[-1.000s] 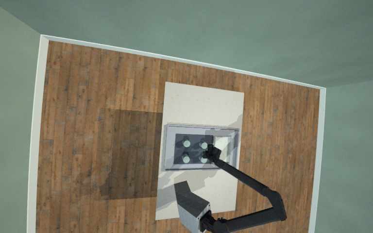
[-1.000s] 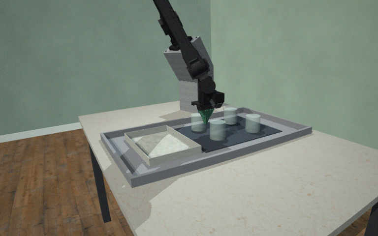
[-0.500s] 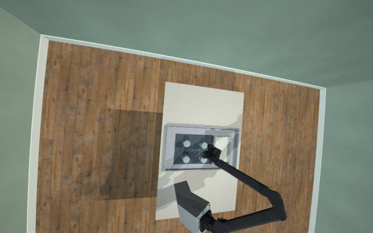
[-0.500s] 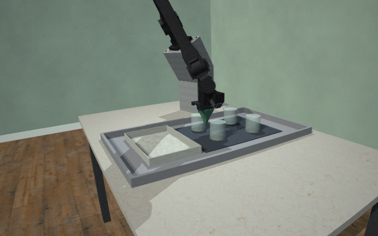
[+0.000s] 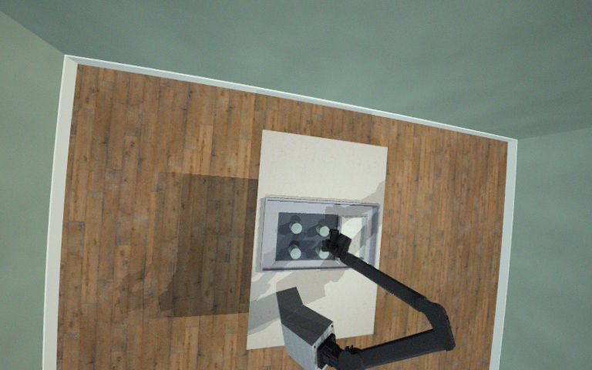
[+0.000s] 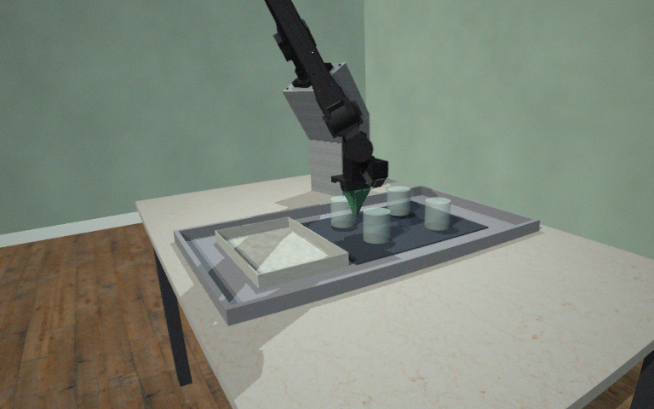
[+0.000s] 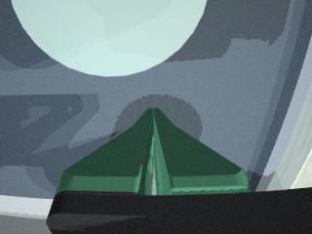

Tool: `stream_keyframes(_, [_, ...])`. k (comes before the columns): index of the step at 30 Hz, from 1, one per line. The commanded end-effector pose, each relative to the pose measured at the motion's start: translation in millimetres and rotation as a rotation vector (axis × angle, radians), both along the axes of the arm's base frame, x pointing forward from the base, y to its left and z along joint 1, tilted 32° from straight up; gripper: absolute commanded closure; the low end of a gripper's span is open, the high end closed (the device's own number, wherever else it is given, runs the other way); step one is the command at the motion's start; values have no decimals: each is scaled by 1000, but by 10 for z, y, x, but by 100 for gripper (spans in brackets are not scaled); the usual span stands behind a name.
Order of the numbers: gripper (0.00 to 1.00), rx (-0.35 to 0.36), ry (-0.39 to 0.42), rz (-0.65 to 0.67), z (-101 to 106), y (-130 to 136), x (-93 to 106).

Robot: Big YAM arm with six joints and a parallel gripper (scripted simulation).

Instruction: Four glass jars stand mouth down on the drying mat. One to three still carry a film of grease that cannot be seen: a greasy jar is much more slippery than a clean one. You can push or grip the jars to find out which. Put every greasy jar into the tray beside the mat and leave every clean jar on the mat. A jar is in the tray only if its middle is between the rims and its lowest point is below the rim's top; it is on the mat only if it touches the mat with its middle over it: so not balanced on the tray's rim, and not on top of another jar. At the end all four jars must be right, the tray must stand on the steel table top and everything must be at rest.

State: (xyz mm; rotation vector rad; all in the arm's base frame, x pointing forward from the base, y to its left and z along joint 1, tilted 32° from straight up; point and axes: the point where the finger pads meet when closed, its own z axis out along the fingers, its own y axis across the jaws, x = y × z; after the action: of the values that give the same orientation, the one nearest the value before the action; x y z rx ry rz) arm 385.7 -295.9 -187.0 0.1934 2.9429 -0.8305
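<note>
Green-walled room, dark drying mat (image 6: 429, 235), four unlabelled jars, gripper (image 6: 355, 210) pressed together, holding nothing

Even, fairly bright light, with hard-edged shadows thrown leftwards onto the floor (image 5: 205, 243) in the top view's lower left. All three views are coarse and blocky, the wrist view most so, and there is no glare
</note>
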Motion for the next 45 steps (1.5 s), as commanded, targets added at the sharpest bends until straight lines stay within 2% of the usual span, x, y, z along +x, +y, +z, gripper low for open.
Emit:
stream_keyframes(1, [100,-3,-8,4,119,81,73])
stream_keyframes(10, [100,-3,-8,4,703,443,39])
stream_keyframes(45, [100,-3,-8,4,703,443,39])
